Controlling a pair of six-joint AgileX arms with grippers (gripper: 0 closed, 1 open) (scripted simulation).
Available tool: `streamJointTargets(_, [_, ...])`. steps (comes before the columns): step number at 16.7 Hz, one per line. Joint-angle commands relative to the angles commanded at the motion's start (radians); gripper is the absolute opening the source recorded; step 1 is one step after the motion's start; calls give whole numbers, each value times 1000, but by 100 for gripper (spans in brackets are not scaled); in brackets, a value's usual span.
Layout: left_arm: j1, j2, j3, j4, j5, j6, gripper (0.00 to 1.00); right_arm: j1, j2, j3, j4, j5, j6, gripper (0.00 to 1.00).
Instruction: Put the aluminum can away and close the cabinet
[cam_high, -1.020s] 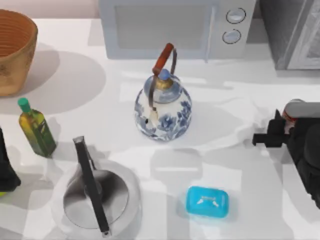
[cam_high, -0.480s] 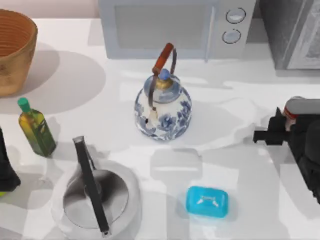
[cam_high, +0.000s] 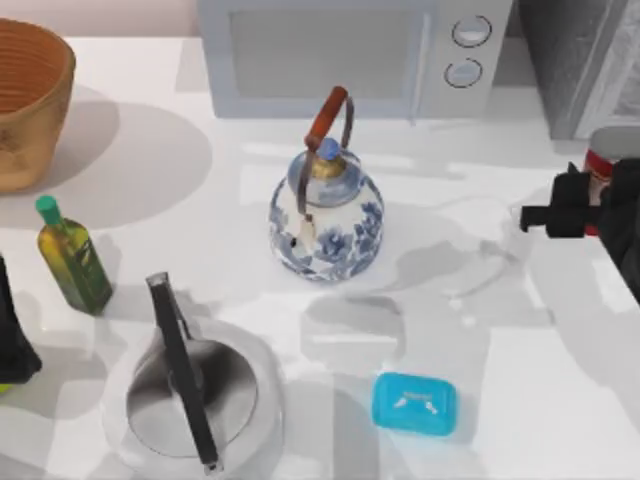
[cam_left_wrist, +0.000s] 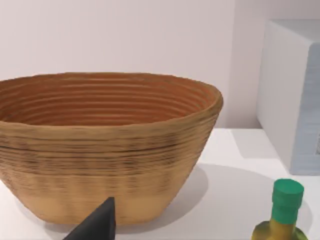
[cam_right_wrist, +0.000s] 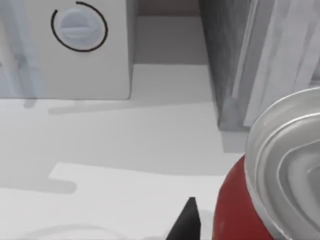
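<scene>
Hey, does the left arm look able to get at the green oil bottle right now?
Probably yes. The left gripper sits at the table's left edge, and the oil bottle stands close beside it with bare table between them. The basket is farther back, out of the path.

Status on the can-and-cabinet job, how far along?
Done: the right hand has the aluminum can gripped and raised at the table's right edge. In hand: carrying it toward the cabinet. Left: put the can inside, close the door. The left hand sits parked near the basket.
</scene>
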Motion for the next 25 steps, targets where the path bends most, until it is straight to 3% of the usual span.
streamJointTargets(6, [0,0,0,0,0,0,100,-1,-253,72,-269,-1,4,0])
streamJointTargets(16, [0,0,0,0,0,0,100,-48,-361,51,-276,-53,-24,0])
streamJointTargets(20, [0,0,0,0,0,0,100,-116,-636,-13,-302,-162,-68,0])
streamJointTargets(25, [0,0,0,0,0,0,100,-208,-1153,-177,-430,-281,-97,0])
